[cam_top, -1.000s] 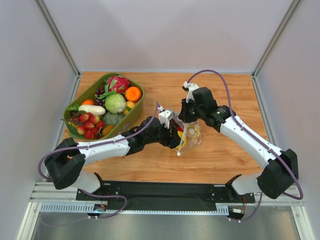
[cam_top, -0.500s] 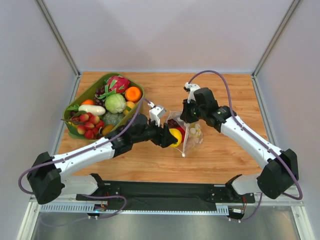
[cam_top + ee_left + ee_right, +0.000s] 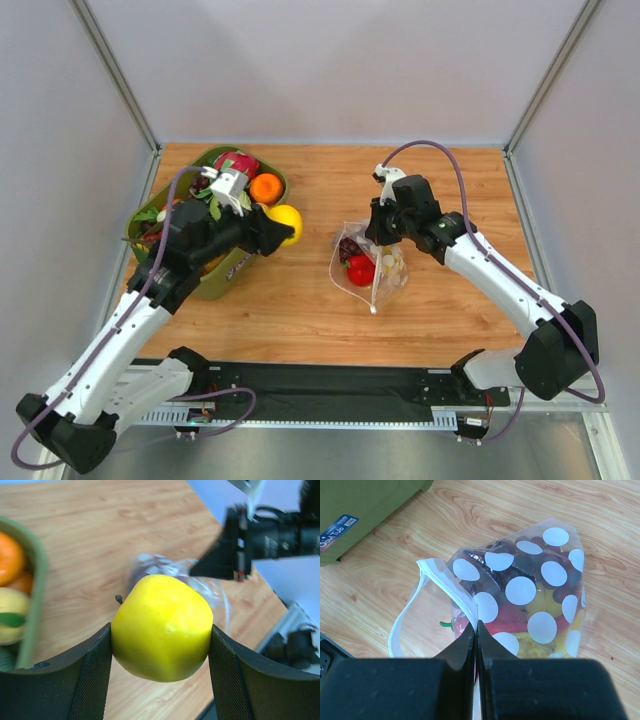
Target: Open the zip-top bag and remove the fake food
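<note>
The clear polka-dot zip-top bag (image 3: 372, 268) lies open on the wooden table, its mouth facing left. My right gripper (image 3: 381, 234) is shut on the bag's zip edge (image 3: 470, 611) and holds it up. Dark purple grapes (image 3: 520, 567), a red fruit (image 3: 361, 270) and yellow pieces show inside. My left gripper (image 3: 276, 227) is shut on the yellow lemon (image 3: 286, 223) and holds it in the air beside the bin's right rim, well left of the bag. In the left wrist view the lemon (image 3: 161, 626) fills the space between the fingers (image 3: 90, 675).
The olive-green bin (image 3: 243, 264) at the left holds several toy foods, among them a pink dragon fruit (image 3: 236, 162), a green cabbage and an orange (image 3: 266, 187). Grey walls and metal posts close the table on three sides.
My left gripper drew the lemon out of the bag and carried it left and back to beside the bin. The right gripper kept its hold on the bag, which sagged a little.
</note>
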Motion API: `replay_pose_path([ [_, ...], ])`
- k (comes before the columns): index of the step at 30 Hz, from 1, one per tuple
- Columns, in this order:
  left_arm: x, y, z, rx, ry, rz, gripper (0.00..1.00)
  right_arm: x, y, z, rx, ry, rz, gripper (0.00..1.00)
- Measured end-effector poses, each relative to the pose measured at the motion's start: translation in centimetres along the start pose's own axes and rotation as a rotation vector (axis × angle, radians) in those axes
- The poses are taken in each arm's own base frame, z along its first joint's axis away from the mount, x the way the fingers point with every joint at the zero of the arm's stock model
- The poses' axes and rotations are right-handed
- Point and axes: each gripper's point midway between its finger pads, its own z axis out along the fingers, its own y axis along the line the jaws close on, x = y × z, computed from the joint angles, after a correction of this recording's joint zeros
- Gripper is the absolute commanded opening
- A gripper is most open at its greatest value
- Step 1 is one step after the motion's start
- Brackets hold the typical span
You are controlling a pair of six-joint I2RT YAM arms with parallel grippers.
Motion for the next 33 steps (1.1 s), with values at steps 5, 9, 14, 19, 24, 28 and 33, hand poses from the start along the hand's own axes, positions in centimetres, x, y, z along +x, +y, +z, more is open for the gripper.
replay_pose_path([
  [5,-3.7,5.9,-2.7,-0.21,-0.084,-0.025,0.0,0.1,0.0,0.0,-0.002,0.002,0.0,0.0],
  [9,-4.5,9.9,-4.0,-0.356,-0.091,-0.05,0.0,0.2,-0.1,0.1,-0.003,0.006,0.001,0.0],
  [14,-5.8,13.2,-5.1,-0.468,-0.105,-0.06,0.0,0.5,-0.5,0.1,0.005,0.009,0.008,0.0],
  [19,-5.8,15.1,-3.4,-0.471,-0.084,-0.081,0.0,0.4,-0.6,0.1,0.0,0.009,0.011,0.0],
  [24,-5.3,17.0,-0.3,-0.441,-0.018,-0.108,0.0,0.4,-0.5,0.0,-0.006,0.009,0.012,0.0],
  [28,-6.1,17.6,2.0,-0.424,0.013,-0.09,0.0,0.4,-0.5,0.0,-0.011,0.01,0.014,0.0],
  [33,-6.8,17.8,5.1,-0.398,0.052,-0.037,0.0,0.4,-0.3,0.0,-0.02,0.012,0.014,0.0],
])
